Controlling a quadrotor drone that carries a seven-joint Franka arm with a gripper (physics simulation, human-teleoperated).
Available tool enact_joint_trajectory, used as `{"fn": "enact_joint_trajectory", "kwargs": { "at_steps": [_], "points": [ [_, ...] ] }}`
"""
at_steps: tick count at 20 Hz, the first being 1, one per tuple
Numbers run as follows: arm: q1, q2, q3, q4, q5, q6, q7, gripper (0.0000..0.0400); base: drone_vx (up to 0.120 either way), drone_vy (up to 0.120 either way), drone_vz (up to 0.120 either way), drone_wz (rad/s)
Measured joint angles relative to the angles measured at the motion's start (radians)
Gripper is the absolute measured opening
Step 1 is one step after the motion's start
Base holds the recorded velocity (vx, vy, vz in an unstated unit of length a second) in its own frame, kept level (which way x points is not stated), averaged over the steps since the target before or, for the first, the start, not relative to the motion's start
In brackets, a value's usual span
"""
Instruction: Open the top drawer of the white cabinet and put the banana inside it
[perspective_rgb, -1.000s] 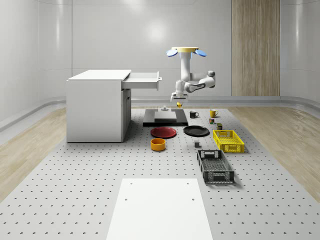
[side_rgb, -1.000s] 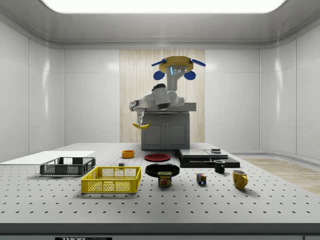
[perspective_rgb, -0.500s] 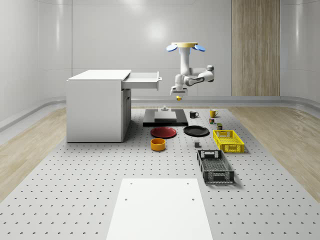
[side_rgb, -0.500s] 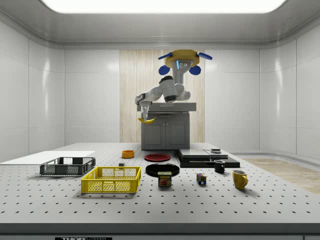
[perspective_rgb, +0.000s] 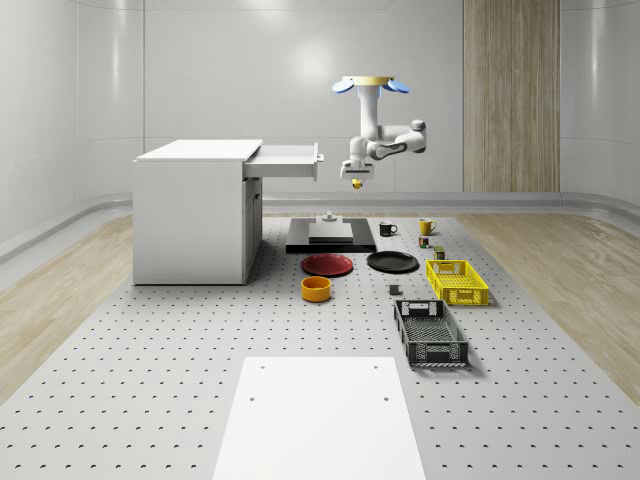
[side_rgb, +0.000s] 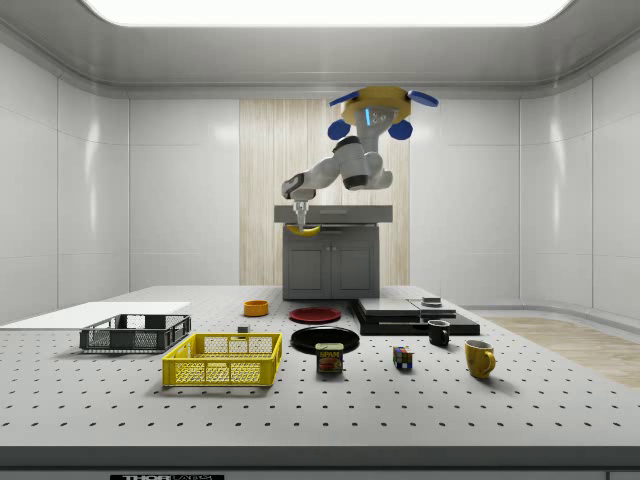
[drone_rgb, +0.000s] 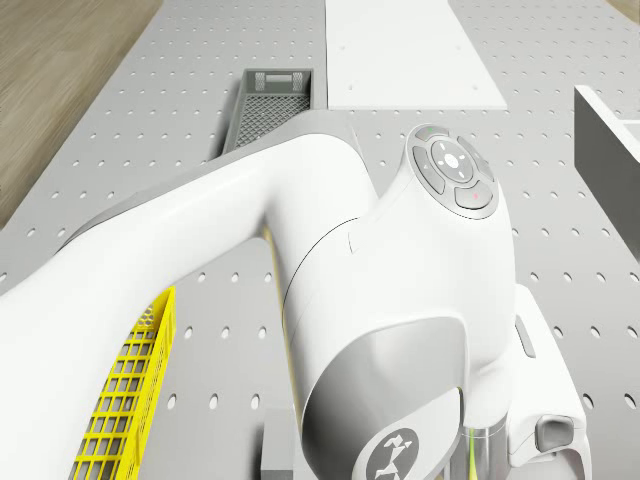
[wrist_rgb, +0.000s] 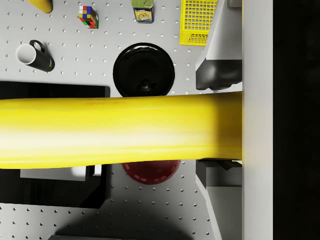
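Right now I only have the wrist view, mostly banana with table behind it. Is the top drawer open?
Observer: Yes. In the whole-scene view the top drawer stands pulled out of the white cabinet.
Operator: Is the banana over it?
Observer: No. The gripper, shut on the banana, hangs off the drawer's front, to the whole-scene view's right of it, with a gap between them.
Operator: And where is the drone?
Observer: The drone hovers in the air above the table, higher than the cabinet's top, with the arm reaching down toward the drawer's side.
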Motion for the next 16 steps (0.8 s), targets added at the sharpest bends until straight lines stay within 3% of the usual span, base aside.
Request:
{"fn": "enact_joint_trajectory", "kwargs": {
  "at_steps": [6, 9, 12, 16],
  "points": [
    [0.000, -0.001, 0.000, 0.000, -0.001, 0.001, 0.000, 0.0189, -0.120, 0.000, 0.120, 0.000],
    [0.000, -0.002, 0.000, 0.000, -0.001, 0.002, 0.000, 0.0189, -0.120, -0.080, 0.120, 0.000],
    [0.000, -0.003, 0.000, 0.000, -0.001, 0.002, 0.000, 0.0189, -0.120, 0.000, 0.120, 0.000],
    [0.001, -0.003, 0.000, 0.000, -0.001, 0.003, 0.000, 0.0189, -0.120, -0.090, 0.120, 0.000]
  ]
}}
